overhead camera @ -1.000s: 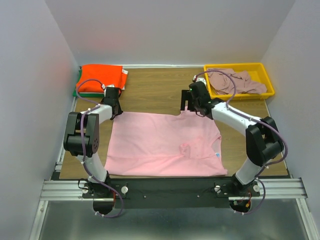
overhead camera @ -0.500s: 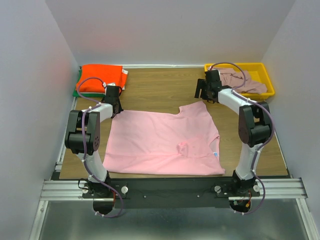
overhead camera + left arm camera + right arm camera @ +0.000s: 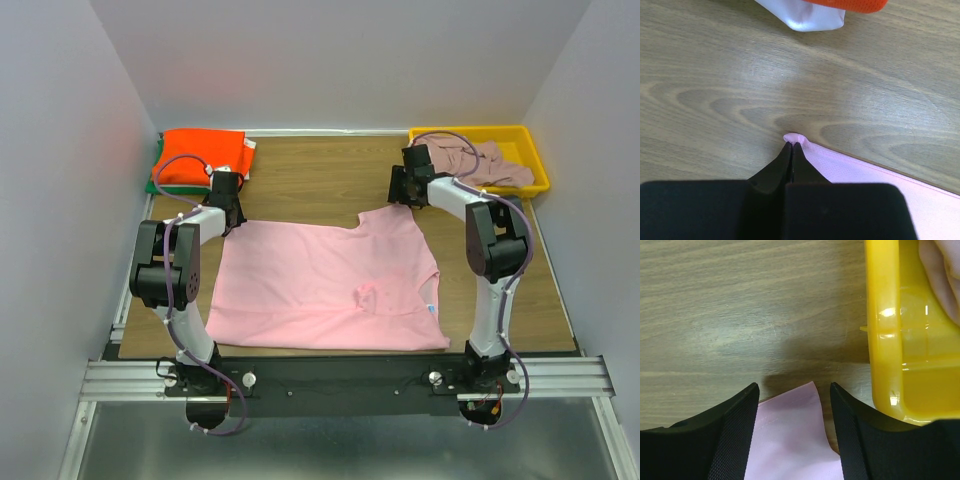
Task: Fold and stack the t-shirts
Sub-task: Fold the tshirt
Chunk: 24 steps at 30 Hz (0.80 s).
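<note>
Pink t-shirt (image 3: 330, 285) flat on table (image 3: 310, 185), between my arms. My left gripper (image 3: 791, 146) clenched on far-left corner, likely to hold cloth taut for fold. My right gripper (image 3: 793, 388) spread wide, astride far-right corner, not yet grasping; yellow tray (image 3: 882, 315) just beside. Orange t-shirt (image 3: 200, 158) folded far left, probable stack site. Mauve t-shirt (image 3: 490, 160) crumpled in tray, unfolded.

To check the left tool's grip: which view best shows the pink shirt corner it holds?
The left wrist view: close up, the left tool is shut on a corner of the pink shirt. The top view shows the whole shirt but a tiny pinch. The right wrist view shows only another corner.
</note>
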Tool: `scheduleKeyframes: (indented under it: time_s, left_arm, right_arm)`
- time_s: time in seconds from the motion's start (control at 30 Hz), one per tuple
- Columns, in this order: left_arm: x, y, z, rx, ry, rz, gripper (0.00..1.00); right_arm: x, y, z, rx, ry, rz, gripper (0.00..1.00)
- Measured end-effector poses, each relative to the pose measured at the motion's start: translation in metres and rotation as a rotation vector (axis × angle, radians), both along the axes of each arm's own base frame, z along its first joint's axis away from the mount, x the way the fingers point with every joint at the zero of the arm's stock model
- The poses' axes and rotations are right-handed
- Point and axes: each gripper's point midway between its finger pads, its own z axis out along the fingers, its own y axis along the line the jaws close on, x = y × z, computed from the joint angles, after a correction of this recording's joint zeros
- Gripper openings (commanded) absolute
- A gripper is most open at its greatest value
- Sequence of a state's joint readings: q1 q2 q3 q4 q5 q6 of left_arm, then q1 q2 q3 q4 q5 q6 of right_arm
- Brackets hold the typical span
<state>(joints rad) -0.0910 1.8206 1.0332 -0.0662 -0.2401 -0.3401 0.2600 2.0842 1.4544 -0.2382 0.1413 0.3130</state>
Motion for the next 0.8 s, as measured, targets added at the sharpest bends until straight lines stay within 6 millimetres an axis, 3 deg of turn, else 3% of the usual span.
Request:
scheduleKeyframes:
  time_s: [0.2,0.37,0.43,0.57,0.8]
  left_arm:
    - [0.0,0.0002,0.0,0.0,0.0,0.0,0.0]
    - [0.0,0.0,0.0,0.0,0.0,0.0,0.0]
    - [0.0,0.0001,0.0,-0.001,0.0,0.0,0.0]
    - [0.0,-0.0001,0.0,-0.001,0.0,0.0,0.0]
    - [0.0002,-0.0007,0.0003,-0.004,-0.001,-0.002,0.0]
  right_arm:
    - [-0.0008,-0.0001,-0.0042,-0.002,0.009,0.0,0.56]
    - [-0.0023,0.0003,-0.0056,0.004,0.015,-0.003,0.27]
    - [-0.0041,0.0002,-0.0078,0.006,0.02,-0.007,0.21]
    - [-0.0043,0.0006,-0.008,0.011,0.021,-0.011,0.01]
    - [-0.0049,0.0008,-0.004,0.009,0.034,-0.01,0.0]
